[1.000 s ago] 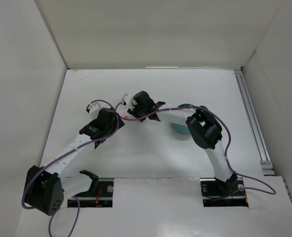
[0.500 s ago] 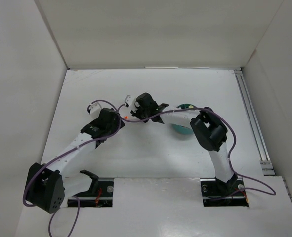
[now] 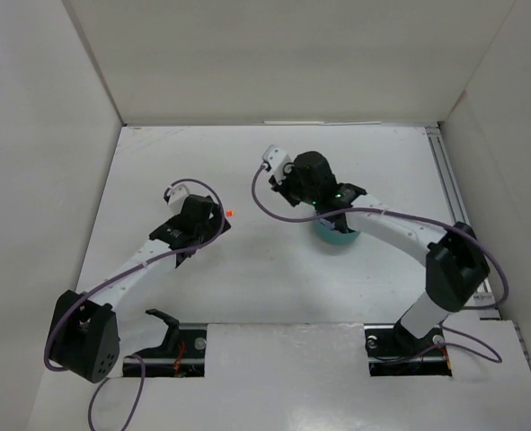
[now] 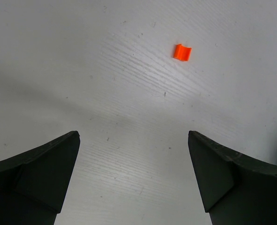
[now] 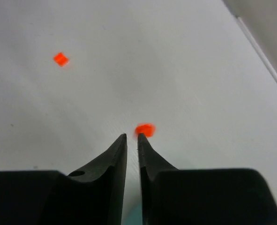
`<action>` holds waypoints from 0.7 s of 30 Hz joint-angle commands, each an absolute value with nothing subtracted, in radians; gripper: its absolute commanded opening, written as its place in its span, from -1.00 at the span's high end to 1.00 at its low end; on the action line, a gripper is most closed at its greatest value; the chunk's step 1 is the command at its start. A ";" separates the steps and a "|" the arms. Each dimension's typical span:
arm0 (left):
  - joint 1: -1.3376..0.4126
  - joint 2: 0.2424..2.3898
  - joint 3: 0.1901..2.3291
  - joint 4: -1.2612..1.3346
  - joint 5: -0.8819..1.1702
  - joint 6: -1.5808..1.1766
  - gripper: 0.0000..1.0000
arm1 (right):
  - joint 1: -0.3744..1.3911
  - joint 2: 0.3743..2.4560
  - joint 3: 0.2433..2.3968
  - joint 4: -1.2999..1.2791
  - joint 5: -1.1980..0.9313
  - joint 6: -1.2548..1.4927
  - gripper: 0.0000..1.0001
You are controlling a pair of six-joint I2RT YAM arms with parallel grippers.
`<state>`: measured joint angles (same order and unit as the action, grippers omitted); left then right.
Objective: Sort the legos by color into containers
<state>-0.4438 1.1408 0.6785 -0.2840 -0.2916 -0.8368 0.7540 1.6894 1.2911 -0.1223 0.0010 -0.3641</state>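
The left gripper (image 4: 132, 134) is hanging spread wide near a brick (image 4: 182, 52). The right gripper (image 5: 131, 135) is hanging almost pressed together, a bit (image 5: 145, 130) at its tips; cannot tell if pinched.

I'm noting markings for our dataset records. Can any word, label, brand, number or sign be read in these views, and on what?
None: no readable text shows on the left gripper, the right gripper, the orange lego, the teal dish or the table.
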 commanded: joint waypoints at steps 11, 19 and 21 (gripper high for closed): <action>-0.448 1.186 0.729 -0.233 -0.287 -0.796 -1.00 | 0.526 1.220 0.917 -0.127 0.100 -0.319 0.76; -0.457 1.195 0.738 -0.222 -0.287 -0.796 -1.00 | 0.517 1.210 0.931 -0.147 0.081 -0.328 0.76; -0.457 1.204 0.738 -0.210 -0.287 -0.776 -1.00 | 0.517 1.210 0.940 -0.147 0.081 -0.337 0.76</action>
<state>-0.4526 1.1973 0.6971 -0.2428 -0.2771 -0.8021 0.5240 1.2194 0.9012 -0.1570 0.0898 -0.3370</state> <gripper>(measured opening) 0.997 0.119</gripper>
